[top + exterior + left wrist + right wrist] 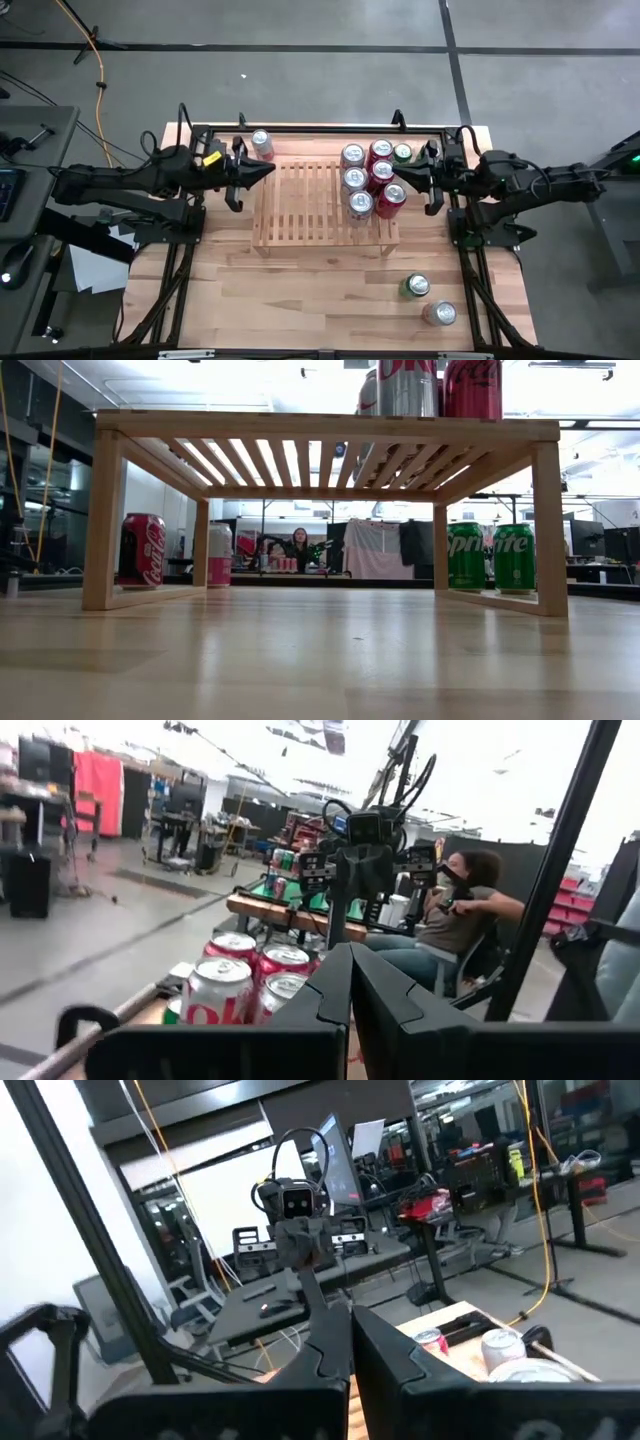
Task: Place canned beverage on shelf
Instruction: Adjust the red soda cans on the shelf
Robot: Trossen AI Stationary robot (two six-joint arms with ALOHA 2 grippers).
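A: ok so L to R. left pincer [268,171] is pressed together, holding nothing, hanging at the shelf's [300,205] left edge. pink can [262,144] just behind it on the worktop [300,290].

B: and the shelf?

A: mid-worktop, towards the back. cluster of cans [368,175] on its right part, red + silver ones.

B: right side?

A: right pincer [393,174] also together, empty, tip right by that cluster. green can [415,286] + silver can [439,313] close together, front right.

"Sprite" on two green cans [490,557]; Coca-Cola script on the red can [143,549]
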